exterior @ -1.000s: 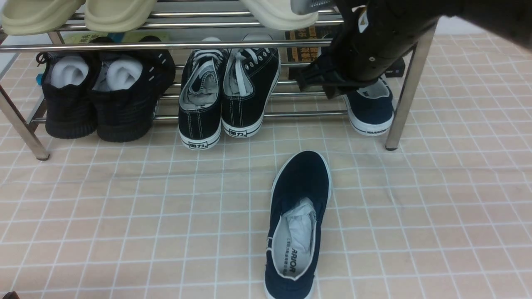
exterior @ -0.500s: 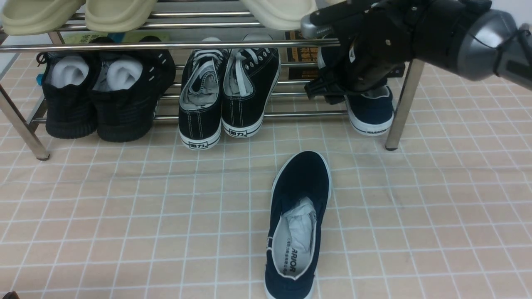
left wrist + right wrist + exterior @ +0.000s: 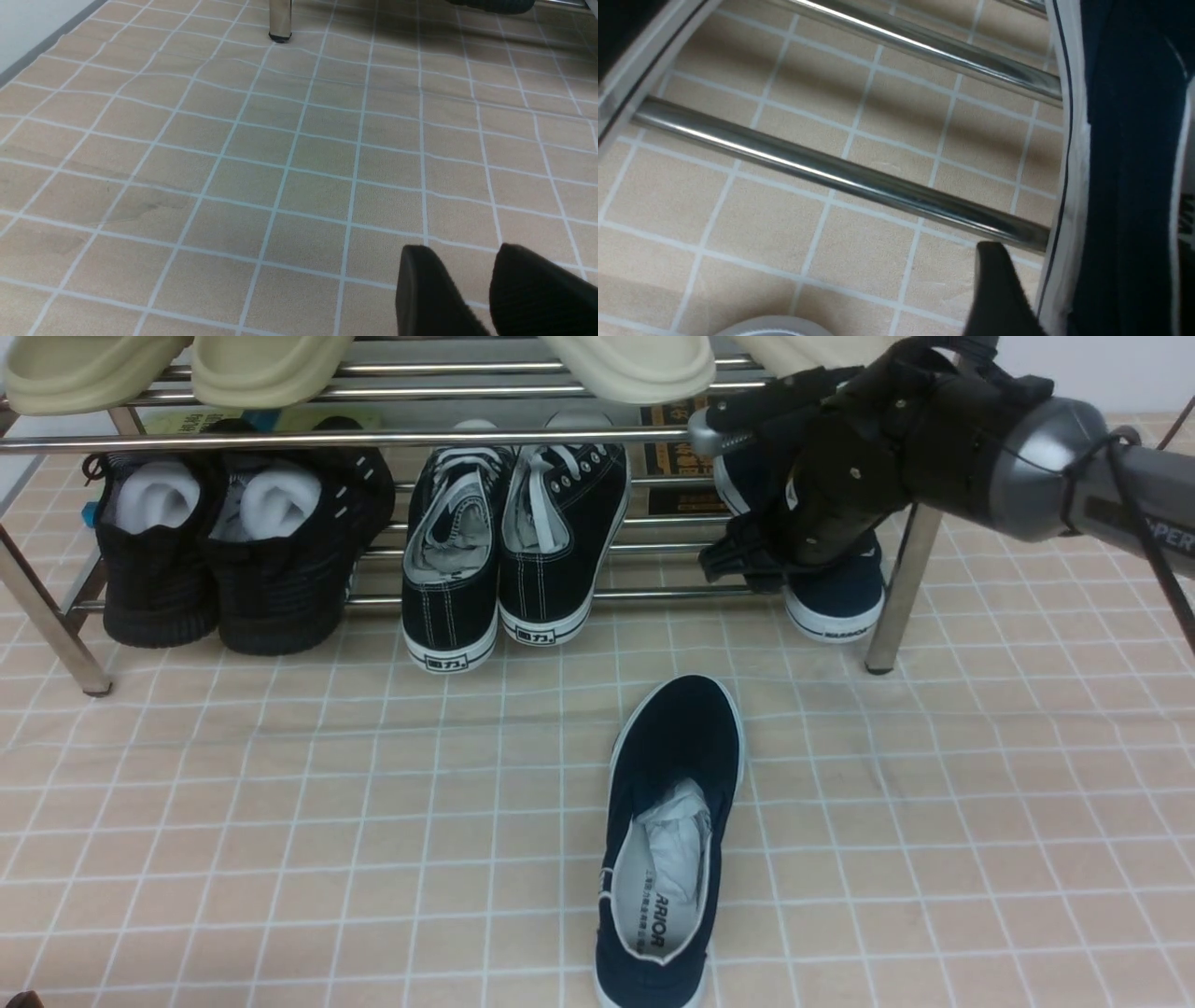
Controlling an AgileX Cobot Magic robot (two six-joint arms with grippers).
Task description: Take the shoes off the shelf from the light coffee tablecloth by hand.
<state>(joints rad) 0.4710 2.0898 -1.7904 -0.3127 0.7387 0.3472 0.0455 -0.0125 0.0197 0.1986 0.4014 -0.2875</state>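
Navy-blue canvas slip-on shoe [image 3: 834, 586] on the chrome-tube shelf [image 3: 896, 588] is straddled, ungripped, by the black right gripper [image 3: 761, 565], jaws spread.

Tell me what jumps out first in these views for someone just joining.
A lone navy slip-on lies on the checked beige tablecloth in front of the chrome shoe rack. Its mate sits at the right end of the rack's lower tier, with the right gripper open over it. Two black pairs fill the rest of that tier.
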